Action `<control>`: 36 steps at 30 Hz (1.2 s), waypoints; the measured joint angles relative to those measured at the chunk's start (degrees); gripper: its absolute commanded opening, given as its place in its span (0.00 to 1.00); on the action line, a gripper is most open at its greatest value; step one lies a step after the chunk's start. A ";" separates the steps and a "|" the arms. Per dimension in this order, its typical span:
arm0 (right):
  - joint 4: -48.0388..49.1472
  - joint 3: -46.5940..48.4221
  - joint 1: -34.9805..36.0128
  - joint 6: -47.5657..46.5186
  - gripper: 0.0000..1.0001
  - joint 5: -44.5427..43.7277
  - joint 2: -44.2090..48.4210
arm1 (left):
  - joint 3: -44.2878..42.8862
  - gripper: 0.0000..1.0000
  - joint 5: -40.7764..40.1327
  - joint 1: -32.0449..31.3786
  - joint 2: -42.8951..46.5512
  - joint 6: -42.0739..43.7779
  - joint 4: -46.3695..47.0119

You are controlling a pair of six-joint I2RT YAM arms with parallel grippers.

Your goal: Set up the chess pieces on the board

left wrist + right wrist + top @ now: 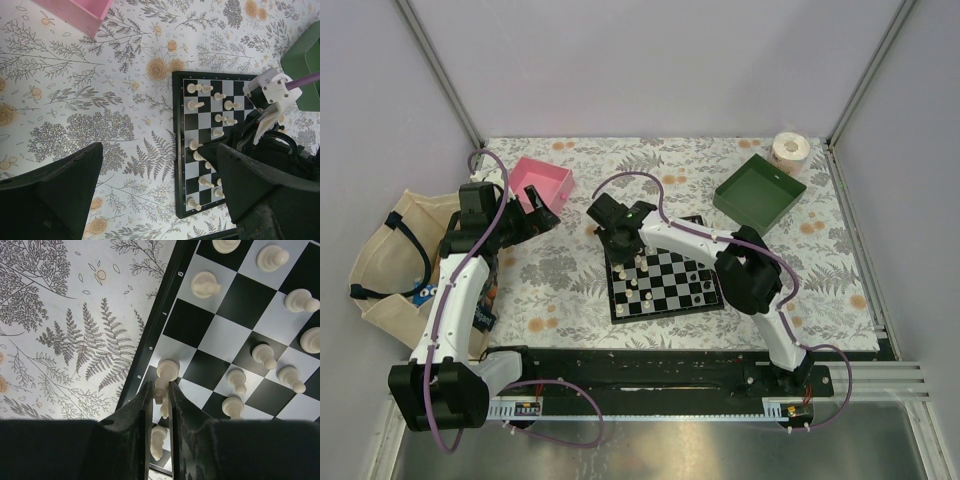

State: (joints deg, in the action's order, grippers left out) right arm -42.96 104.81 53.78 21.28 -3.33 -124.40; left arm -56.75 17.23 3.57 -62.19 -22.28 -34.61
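Observation:
The board (616, 300) lies mid-table, with several cream pieces (638, 285) on its left half and a few black pieces (701, 286) on its right. My right gripper (620, 240) is low over the board's left edge. In the right wrist view its fingers (160, 387) are closed narrowly on the top of a cream piece (167, 371) whose base rests on an edge square of the board (192, 325). More cream pieces stand below and to the right. My left gripper (160, 185) is open and empty, above the cloth left of the board (179, 150).
A pink tray (545, 183) stands at the back left and a green tray (760, 195) at the back right, with a tape roll (789, 150) behind it. A cloth bag (395, 250) lies off the table's left edge. The right arm (270, 100) reaches over the board.

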 measured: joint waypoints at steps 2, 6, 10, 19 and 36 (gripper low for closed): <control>0.28 0.00 0.00 0.02 0.13 0.00 -0.44 | 0.00 0.99 0.00 0.00 0.00 -0.02 0.00; 0.46 0.00 0.00 0.00 0.12 -0.15 -0.44 | 0.00 0.99 0.04 0.00 0.00 0.00 0.00; 0.70 -0.07 0.00 -0.02 0.12 -0.44 -0.44 | 0.00 0.99 0.11 0.00 0.00 0.00 0.00; 1.99 -2.51 0.00 0.00 0.10 -0.52 1.01 | 0.00 0.99 0.15 0.00 0.00 0.00 0.00; 2.51 -6.71 0.15 0.83 0.10 0.00 3.89 | 0.00 0.99 0.15 0.00 0.00 -0.02 0.00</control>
State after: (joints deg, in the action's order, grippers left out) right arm -40.45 98.10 53.93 22.11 -3.33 -120.51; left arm -56.75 17.39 3.57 -62.19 -22.31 -34.61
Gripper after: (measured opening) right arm 0.232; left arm 0.988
